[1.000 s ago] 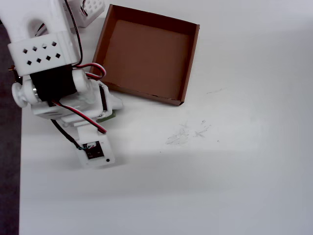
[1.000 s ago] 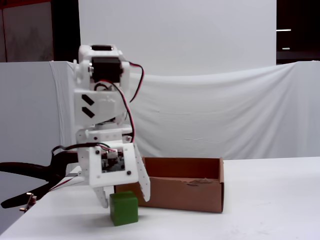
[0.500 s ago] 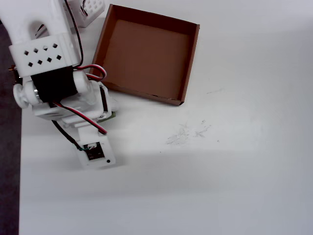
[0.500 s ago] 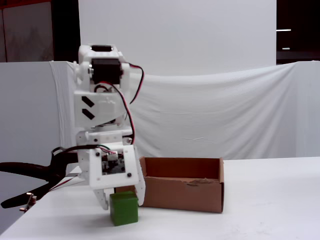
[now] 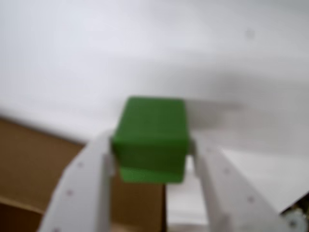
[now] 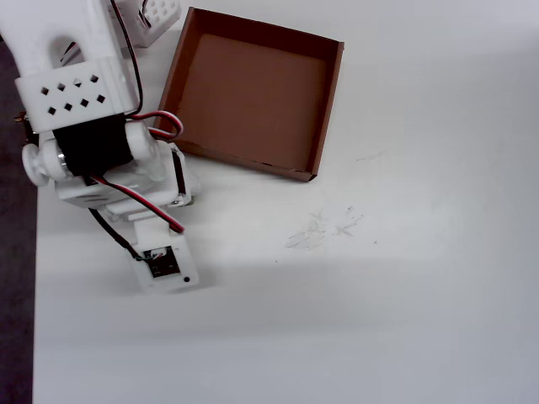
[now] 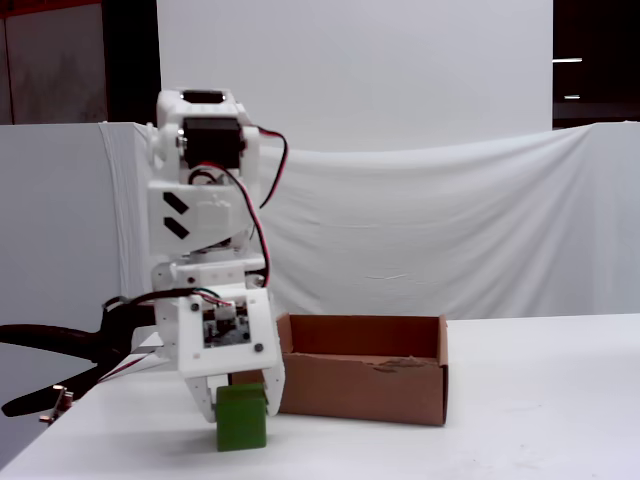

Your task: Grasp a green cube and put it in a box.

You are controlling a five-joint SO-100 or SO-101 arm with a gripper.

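Green cube [image 5: 150,137] sits clamped between the end effector [image 5: 152,153] fingers.

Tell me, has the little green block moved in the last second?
Yes. In the fixed view the green cube has slid slightly left, away from the box, as the gripper closed on it.

Hiding the green cube [image 7: 241,417] entirely beneath the arm [image 6: 101,143] in the overhead view. Blurring cube, fingers [image 5: 79,186] and box [image 5: 34,164] in the wrist view; cropping the box at the left and bottom edges.
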